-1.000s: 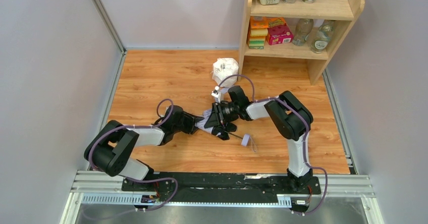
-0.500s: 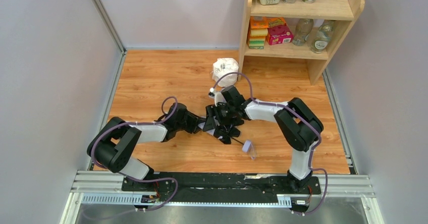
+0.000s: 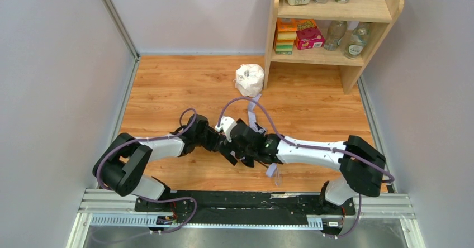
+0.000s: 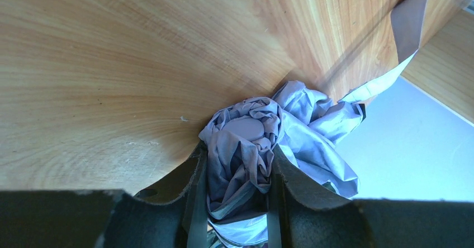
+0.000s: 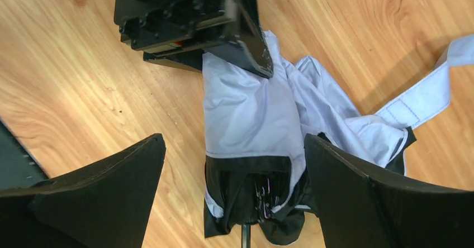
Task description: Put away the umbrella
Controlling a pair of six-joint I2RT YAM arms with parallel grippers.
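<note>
The left gripper is pinching the top end of the umbrella, its dark fingers pressing into a crumpled knot of pale lavender-white fabric. Facing it, the right gripper is hanging spread wide over the same bundle, one black wedge-shaped finger on each side of the canopy. One finger is standing clear of the cloth. The other is sitting close against the folds, and I cannot tell whether it is touching.

The umbrella is lying folded on the wooden desk, near its middle, between the two arms. Its long axis is running from the left gripper's hold slantwise toward the near edge, ending at the small lavender handle. The right gripper is straddling the canopy crosswise to that axis, so both arms are at the umbrella, and a squeeze around its girth looks like the likely next step.

The fabric is looking thin, slick and heavily wrinkled, with a black lining showing at the hem. A thin dark shaft is poking out below the hem. A flat stitched closure strap is trailing loose off to one side across the warm wood grain.
</note>
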